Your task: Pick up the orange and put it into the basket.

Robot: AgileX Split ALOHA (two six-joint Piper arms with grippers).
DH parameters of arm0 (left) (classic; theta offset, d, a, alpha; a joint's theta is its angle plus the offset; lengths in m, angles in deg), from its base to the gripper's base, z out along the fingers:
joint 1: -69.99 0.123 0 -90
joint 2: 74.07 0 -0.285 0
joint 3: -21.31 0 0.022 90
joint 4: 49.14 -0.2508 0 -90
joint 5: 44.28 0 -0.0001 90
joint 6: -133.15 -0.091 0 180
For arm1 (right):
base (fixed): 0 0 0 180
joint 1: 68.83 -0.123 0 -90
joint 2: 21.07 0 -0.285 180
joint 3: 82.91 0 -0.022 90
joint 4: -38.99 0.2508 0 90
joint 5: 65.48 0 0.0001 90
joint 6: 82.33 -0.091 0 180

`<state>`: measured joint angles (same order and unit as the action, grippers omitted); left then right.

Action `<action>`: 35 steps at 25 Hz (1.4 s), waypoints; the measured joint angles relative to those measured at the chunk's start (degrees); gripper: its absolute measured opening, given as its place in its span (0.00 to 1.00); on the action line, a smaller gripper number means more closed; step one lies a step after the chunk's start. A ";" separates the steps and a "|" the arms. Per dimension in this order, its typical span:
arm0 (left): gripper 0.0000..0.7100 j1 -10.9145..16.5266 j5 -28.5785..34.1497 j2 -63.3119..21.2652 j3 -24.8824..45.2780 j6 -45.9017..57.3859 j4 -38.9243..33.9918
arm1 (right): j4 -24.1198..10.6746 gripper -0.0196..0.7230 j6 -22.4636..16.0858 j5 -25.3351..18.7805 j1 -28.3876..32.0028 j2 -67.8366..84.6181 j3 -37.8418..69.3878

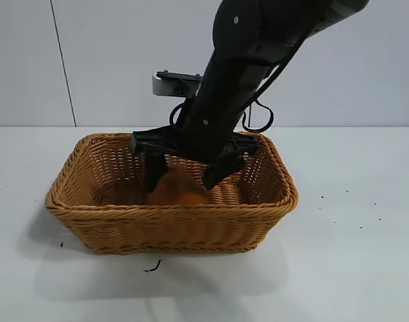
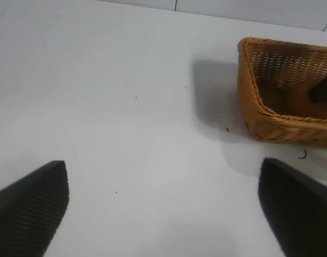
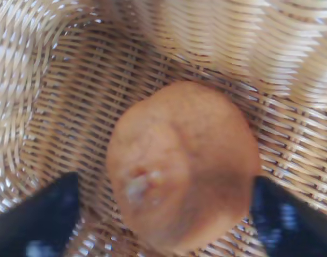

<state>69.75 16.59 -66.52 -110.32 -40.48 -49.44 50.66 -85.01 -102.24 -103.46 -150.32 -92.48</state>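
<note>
The orange (image 1: 178, 191) lies on the floor of the tan wicker basket (image 1: 171, 209), near its front wall. My right gripper (image 1: 183, 180) reaches down into the basket from above and stands open, one black finger on either side of the fruit. In the right wrist view the orange (image 3: 182, 160) fills the space between the fingers of that gripper (image 3: 163, 214); there is a clear gap at one finger, and the other is close to the skin. My left gripper (image 2: 163, 209) hovers open over bare table, well away from the basket (image 2: 276, 126).
The basket stands in the middle of a white table (image 1: 352, 268). A small dark scrap (image 1: 153, 267) lies just in front of the basket, with a few specks to its right. A pale panelled wall (image 1: 110, 60) closes the back.
</note>
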 joint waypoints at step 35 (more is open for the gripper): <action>0.98 0.00 0.00 0.00 0.00 0.00 0.30 | -15.93 0.96 0.15 -32.85 31.55 2.02 -27.39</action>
<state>69.75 16.59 -66.52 -110.32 -40.48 -49.14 34.73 -84.86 -135.09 -71.90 -148.30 -119.87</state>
